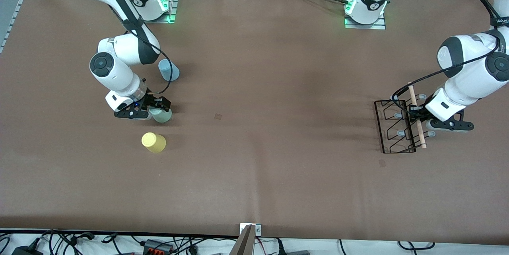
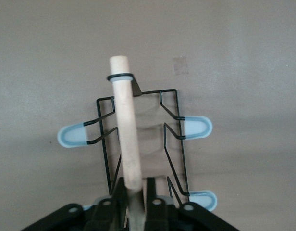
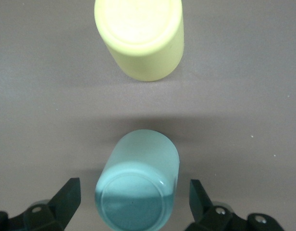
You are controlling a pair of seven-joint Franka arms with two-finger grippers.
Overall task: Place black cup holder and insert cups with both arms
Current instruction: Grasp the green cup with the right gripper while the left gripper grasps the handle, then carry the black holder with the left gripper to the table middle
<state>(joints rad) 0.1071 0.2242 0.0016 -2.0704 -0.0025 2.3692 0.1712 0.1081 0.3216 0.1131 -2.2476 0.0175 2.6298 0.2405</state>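
The black cup holder [image 1: 393,127] sits on the table at the left arm's end, its wooden rod handle [image 1: 416,113] on top. My left gripper [image 1: 418,115] is shut on that rod; in the left wrist view its fingers [image 2: 134,185] pinch the rod [image 2: 126,125], with the blue-grey tipped pegs [image 2: 196,127] sticking out to both sides. My right gripper [image 1: 157,108] is open, low around the pale green cup [image 1: 162,115]. In the right wrist view the fingers [image 3: 134,192] flank the green cup [image 3: 138,183] with gaps on both sides. The yellow cup [image 3: 141,38] stands nearer to the front camera.
The light blue cup [image 1: 169,70] stands close to the right arm's elbow, farther from the front camera than the green cup. The yellow cup [image 1: 153,142] is a short gap from the green one. Brown table surface [image 1: 270,127] stretches between the cups and the holder.
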